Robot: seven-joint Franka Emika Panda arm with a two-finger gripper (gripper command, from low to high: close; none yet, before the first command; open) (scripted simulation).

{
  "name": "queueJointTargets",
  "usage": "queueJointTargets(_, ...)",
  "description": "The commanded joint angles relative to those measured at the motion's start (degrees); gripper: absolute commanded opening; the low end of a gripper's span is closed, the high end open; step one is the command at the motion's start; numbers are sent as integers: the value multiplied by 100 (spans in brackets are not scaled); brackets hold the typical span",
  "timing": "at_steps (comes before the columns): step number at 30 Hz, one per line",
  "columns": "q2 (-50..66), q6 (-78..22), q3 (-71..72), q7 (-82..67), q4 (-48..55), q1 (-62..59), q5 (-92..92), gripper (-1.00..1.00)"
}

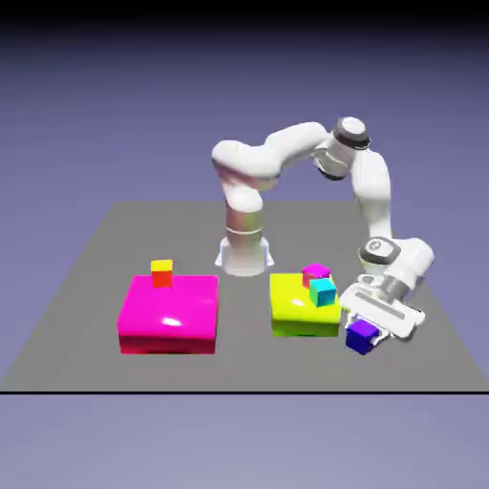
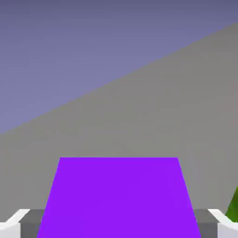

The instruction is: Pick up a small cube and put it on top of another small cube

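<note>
The small cube (image 1: 360, 340), glossy dark violet-blue, sits between the fingers of my gripper (image 1: 367, 328) at the exterior view's right, just off the right side of a yellow-green flat block (image 1: 291, 310). My gripper is shut on it. In the hand view the small cube (image 2: 118, 195) fills the bottom middle, with a grey fingertip (image 2: 13, 224) on each side of it. A magenta-pink small cube (image 1: 315, 273) and a cyan small cube (image 1: 324, 292) rest on the yellow-green block, close to my hand. Whether the held cube touches the table I cannot tell.
A large magenta flat block (image 1: 170, 315) lies at the exterior view's left, with a small red and yellow cube (image 1: 161, 273) at its back edge. The arm's base (image 1: 244, 250) stands behind the blocks. A green sliver (image 2: 234, 204) of the flat block shows in the hand view.
</note>
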Motion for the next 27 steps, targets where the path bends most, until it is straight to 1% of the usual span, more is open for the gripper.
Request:
queueJointTargets(1,102,-239,-187,12,-26,208,-107,-100)
queueJointTargets(17,2709,-4223,-1420,2783,521,-744,-2318,-100)
queueJointTargets(19,2757,-4296,-1443,2835,531,-762,-2358,-100)
queueJointTargets(23,2652,-3410,-1118,2856,-250,-857,-2129,-100)
queueJointTargets(24,2652,-3410,-1118,2856,-250,-857,-2129,100)
queueJointTargets(25,2652,-3410,-1118,2856,-250,-857,-2129,100)
queueJointTargets(27,2708,-3881,-1291,2845,165,-807,-2251,100)
